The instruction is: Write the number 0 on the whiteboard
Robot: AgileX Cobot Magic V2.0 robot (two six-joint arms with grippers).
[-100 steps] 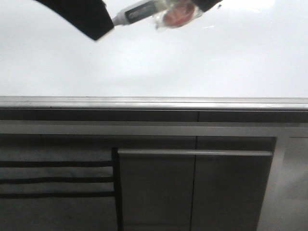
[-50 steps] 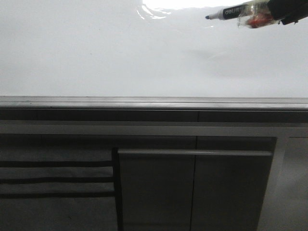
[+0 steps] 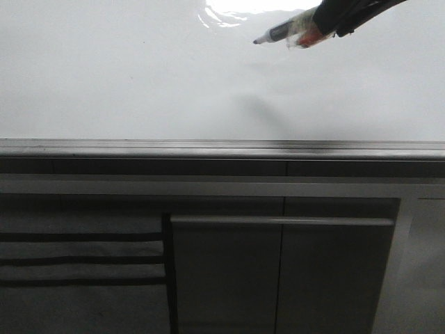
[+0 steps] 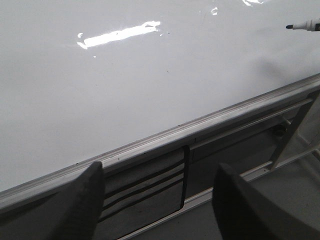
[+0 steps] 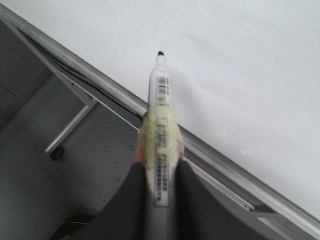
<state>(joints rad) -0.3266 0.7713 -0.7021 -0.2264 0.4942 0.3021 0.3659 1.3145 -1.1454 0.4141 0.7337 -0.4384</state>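
The whiteboard [image 3: 139, 83] is a glossy white board with a grey edge rail [image 3: 208, 147]; it shows no drawn mark, and no number 0 is in view. My right gripper [image 3: 327, 26] at the top right of the front view is shut on a marker [image 3: 285, 31] wrapped in tape, its black tip pointing left well above the board. In the right wrist view the gripper [image 5: 160, 172] clamps the marker [image 5: 160, 115], whose tip is over the board [image 5: 240, 60]. The marker's tip also shows in the left wrist view [image 4: 302, 26]. My left gripper [image 4: 157, 187] is open and empty, off the board's edge.
Grey cabinet fronts [image 3: 278, 271] with a horizontal handle bar [image 3: 278, 220] stand below the rail. A panel with dark slots [image 3: 80, 257] is at the lower left. A bright light glare [image 4: 120, 35] lies on the board.
The right gripper with the marker has moved left and slightly down, and the marker's tip now tilts down toward the board. The black left arm seen a second ago has left the front view.
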